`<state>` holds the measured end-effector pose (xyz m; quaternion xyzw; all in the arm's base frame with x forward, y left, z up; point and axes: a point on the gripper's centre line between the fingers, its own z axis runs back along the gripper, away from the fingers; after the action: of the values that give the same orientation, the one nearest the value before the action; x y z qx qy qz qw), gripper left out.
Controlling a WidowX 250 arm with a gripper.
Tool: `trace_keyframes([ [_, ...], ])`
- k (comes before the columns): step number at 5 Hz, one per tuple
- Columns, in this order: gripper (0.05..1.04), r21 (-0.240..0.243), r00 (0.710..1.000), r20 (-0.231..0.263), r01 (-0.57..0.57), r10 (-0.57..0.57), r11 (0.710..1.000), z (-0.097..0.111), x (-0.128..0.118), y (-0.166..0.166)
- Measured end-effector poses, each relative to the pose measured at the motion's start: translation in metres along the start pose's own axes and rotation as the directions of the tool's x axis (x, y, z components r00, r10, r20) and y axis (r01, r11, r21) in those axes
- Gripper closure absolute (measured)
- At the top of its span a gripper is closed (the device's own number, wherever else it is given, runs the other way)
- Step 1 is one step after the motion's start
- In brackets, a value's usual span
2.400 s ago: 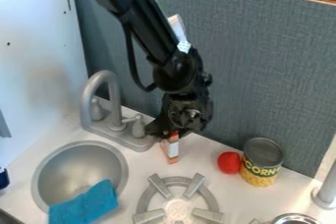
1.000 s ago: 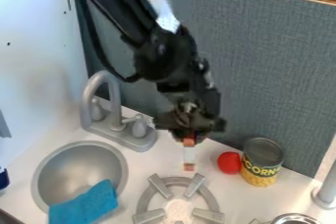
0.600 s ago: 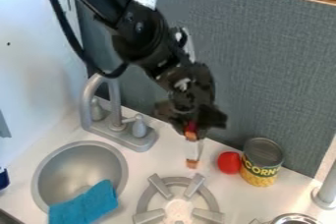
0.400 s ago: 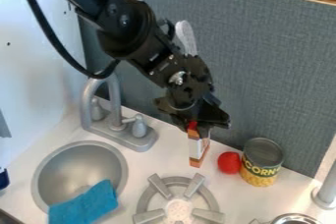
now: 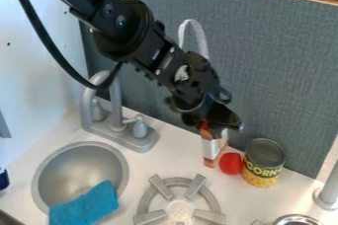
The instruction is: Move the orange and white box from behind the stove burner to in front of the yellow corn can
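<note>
Gray fabric partition (image 5: 277, 61) behind, white panel (image 5: 36, 61) on the view's left, white bench (image 5: 247, 202) below. Change: arm (image 5: 122, 29) has swung across the view toward the right over the last couple of seconds, box (image 5: 211, 149) going with it. Box started out near the faucet (image 5: 116, 110), now sits just beside the red ball (image 5: 230, 163), can (image 5: 263, 162) next along. Pincer (image 5: 212, 123) is closed on the box's top end; box hangs close to upright, slight tilt. Can't tell if its bottom touches the bench, or if it touches the ball. Read: grip looks to have survived the move; clearance to the ball is now the tight spot, a nudge could roll it. Ball and can haven't shifted. Rest of the surface: round sink (image 5: 66, 172) with blue cloth (image 5: 89, 205) over its rim, burner (image 5: 180, 210) in front, gray post (image 5: 326, 197) at the right edge. Those are unchanged too.
</note>
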<state>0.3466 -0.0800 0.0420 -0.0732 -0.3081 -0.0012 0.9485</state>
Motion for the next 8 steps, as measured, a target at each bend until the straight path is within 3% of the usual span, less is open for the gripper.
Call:
trace_keyframes([
  [1,0.706,-0.082,0.978,0.097,-0.18,0.187,0.98,0.0,0.009,-0.009],
  [2,0.706,-0.104,0.998,0.047,0.049,-0.044,0.993,-0.002,-0.01,-0.018],
  [3,0.706,-0.118,0.984,0.071,0.173,-0.165,0.978,-0.003,-0.016,-0.035],
  [6,0.706,-0.099,0.986,0.064,0.159,-0.153,0.982,-0.008,-0.02,-0.033],
  [7,0.707,-0.075,0.985,0.034,0.17,-0.168,0.983,-0.019,-0.03,-0.028],
  [8,0.706,-0.079,0.98,0.015,0.197,-0.197,0.977,-0.032,-0.039,-0.04],
])
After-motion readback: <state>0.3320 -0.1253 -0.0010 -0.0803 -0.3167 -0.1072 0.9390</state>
